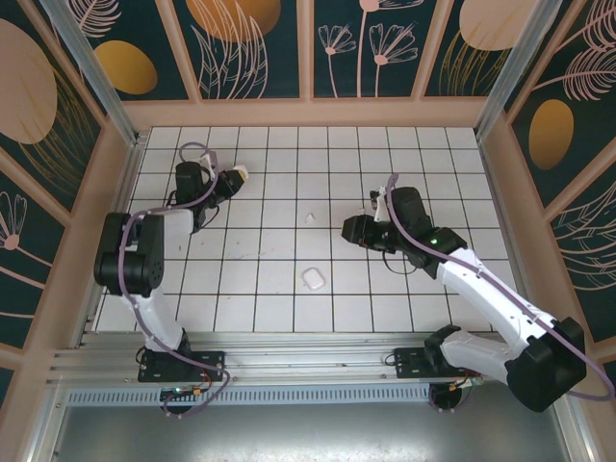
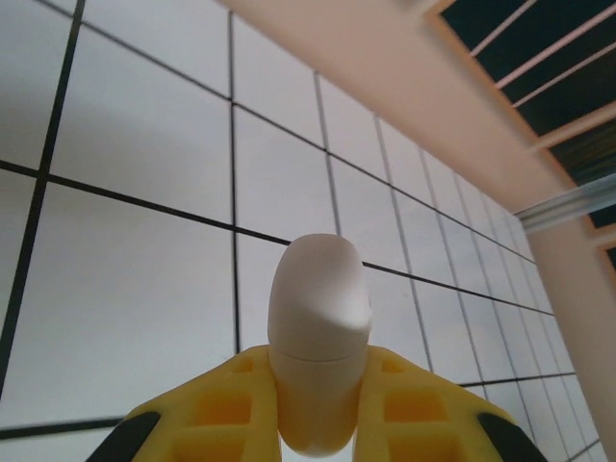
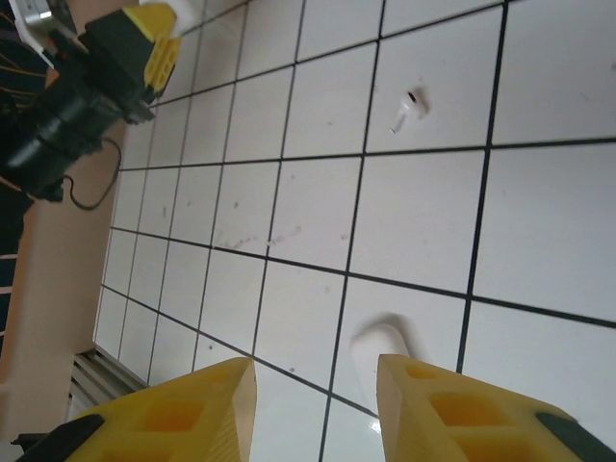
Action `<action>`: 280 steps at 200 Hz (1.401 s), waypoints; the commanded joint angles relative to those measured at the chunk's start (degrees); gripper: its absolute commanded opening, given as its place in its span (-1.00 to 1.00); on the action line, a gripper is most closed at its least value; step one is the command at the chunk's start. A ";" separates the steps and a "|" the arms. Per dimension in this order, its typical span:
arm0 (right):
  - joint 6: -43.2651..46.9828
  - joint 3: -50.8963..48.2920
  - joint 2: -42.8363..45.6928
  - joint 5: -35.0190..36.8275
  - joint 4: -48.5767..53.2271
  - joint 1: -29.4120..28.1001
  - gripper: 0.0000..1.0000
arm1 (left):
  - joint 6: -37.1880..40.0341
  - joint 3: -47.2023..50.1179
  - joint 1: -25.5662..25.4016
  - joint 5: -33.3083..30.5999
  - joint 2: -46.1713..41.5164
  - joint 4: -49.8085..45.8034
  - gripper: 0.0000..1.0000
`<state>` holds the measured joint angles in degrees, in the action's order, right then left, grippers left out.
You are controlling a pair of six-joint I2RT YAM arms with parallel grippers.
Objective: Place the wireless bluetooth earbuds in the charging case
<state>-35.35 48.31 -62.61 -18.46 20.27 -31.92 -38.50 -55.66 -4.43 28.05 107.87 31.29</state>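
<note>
1 earbud (image 1: 310, 218) lies well apart from the loose case (image 1: 313, 279).

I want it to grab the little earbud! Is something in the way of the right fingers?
No, just bare tiles between the right fingers and the earbud; the white case lies aside.

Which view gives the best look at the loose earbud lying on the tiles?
Right wrist: the earbud is close enough to make out its stem and dark tip. Top external shows it as a tiny white speck, with no shape to read.
</note>
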 commanded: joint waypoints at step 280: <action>3.94 2.58 -20.34 14.77 7.74 -20.61 0.05 | 17.76 7.17 -7.32 -6.32 -29.12 -33.14 0.11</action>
<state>-34.30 45.58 -78.72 -7.44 25.65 -50.19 -21.89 -54.39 -7.40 19.46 81.58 -0.30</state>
